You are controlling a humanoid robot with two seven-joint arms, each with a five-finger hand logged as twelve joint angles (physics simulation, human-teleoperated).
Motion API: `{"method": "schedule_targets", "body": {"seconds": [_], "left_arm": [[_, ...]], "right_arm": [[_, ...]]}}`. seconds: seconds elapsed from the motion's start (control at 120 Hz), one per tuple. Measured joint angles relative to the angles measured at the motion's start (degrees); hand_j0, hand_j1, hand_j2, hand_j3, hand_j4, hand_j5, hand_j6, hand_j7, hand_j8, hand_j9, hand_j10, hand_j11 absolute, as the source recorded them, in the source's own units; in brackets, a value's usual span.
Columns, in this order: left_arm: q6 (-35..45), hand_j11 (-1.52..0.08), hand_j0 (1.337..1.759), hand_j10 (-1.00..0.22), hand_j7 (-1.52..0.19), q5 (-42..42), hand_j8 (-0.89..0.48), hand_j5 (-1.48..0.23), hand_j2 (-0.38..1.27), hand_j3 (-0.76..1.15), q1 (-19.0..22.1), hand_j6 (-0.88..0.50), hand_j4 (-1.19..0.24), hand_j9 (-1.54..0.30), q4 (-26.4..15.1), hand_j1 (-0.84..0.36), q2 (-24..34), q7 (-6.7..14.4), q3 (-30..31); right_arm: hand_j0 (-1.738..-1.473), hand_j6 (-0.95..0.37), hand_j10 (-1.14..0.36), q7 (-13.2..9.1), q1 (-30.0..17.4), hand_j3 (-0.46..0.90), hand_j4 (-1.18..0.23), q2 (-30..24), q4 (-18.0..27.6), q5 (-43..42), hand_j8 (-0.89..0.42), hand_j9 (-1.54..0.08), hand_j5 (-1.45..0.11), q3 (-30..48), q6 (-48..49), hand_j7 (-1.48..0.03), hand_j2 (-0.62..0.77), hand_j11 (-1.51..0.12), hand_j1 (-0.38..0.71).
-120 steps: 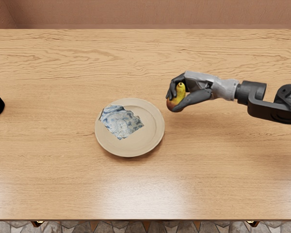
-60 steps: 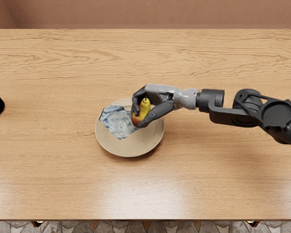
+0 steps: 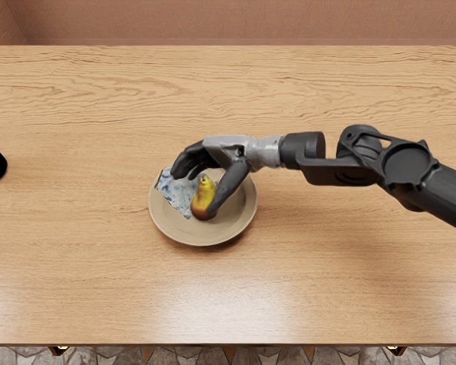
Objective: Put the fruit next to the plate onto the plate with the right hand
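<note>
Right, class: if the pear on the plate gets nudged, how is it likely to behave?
The pear stands upright on a rounded base, so it would probably tip and roll. Its skin looks smooth, so it may be slippery for the right hand's fingers. The plate's shallow rim might stop it rolling off.

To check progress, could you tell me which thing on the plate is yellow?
The pear by the right hand; the crumpled sheet beside it is blue and white.
</note>
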Motion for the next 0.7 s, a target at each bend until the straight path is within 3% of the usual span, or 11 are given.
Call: {"method": "schedule_targets", "body": {"seconds": [0.117,0.258,0.7], "left_arm": [[0.0,0.00,1.658,0.00,0.00,0.0,0.00,0.00,0.00,0.00,0.0,0.00,0.00,0.00,0.0,0.35,0.0,0.0,0.0],[0.0,0.00,1.658,0.00,0.00,0.0,0.00,0.00,0.00,0.00,0.0,0.00,0.00,0.00,0.0,0.35,0.0,0.0,0.0],[0.0,0.00,1.658,0.00,0.00,0.0,0.00,0.00,0.00,0.00,0.0,0.00,0.00,0.00,-0.2,0.35,0.0,0.0,0.0]], "right_arm": [[-1.656,-0.22,-0.10,-0.5,0.3,0.00,-0.26,-0.4,0.4,0.8,-0.12,-0.35,-0.36,0.4,0.0,-0.35,0.06,-0.35,-0.13],[-1.657,-0.13,-0.06,-0.8,0.5,0.00,-0.15,-5.3,3.1,1.7,-0.08,-0.20,-0.20,1.2,0.0,-0.19,0.03,-0.20,-0.22],[-1.658,-0.04,-0.04,-0.8,0.4,0.00,-0.05,-23.8,5.5,7.5,-0.04,-0.06,-0.06,3.7,0.0,-0.06,0.00,-0.06,-0.30]]}}
